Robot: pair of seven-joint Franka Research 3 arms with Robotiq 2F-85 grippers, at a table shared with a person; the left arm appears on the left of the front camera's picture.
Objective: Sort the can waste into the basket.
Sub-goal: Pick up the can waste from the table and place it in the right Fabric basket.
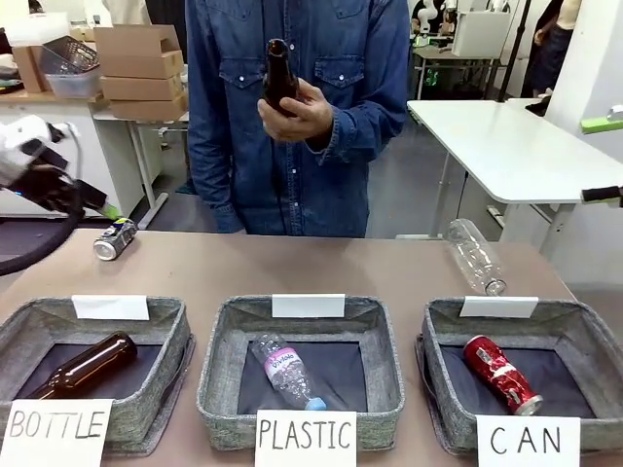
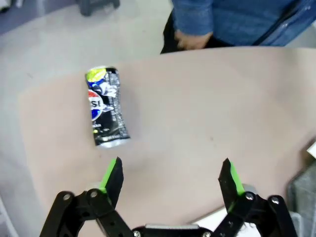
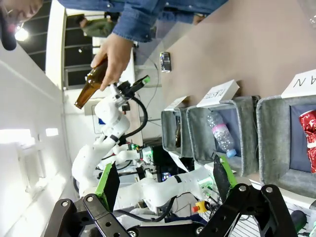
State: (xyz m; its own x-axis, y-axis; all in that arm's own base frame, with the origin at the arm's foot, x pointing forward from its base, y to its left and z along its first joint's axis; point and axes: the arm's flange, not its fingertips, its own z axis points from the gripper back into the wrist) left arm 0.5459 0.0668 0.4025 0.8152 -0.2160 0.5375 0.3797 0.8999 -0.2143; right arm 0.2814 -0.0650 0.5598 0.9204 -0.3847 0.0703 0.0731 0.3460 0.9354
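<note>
The left gripper (image 2: 171,180) hangs over the worktop (image 2: 207,113) with its jaws spread wide and nothing between them. The silver can (image 2: 107,107) lies on its side ahead of it, out beyond one finger (image 2: 113,178) and apart from the pads. It sits close to the worktop's rounded corner edge. Bare surface stretches ahead of the gripper and toward its other finger. The right gripper (image 3: 165,182) is likewise spread and empty. The CAN basket (image 3: 271,133) is ahead of it and off to one side, with the red can (image 3: 310,138) lying inside. A person's hand (image 1: 297,112) holds a brown bottle (image 1: 279,73) above the far edge.
</note>
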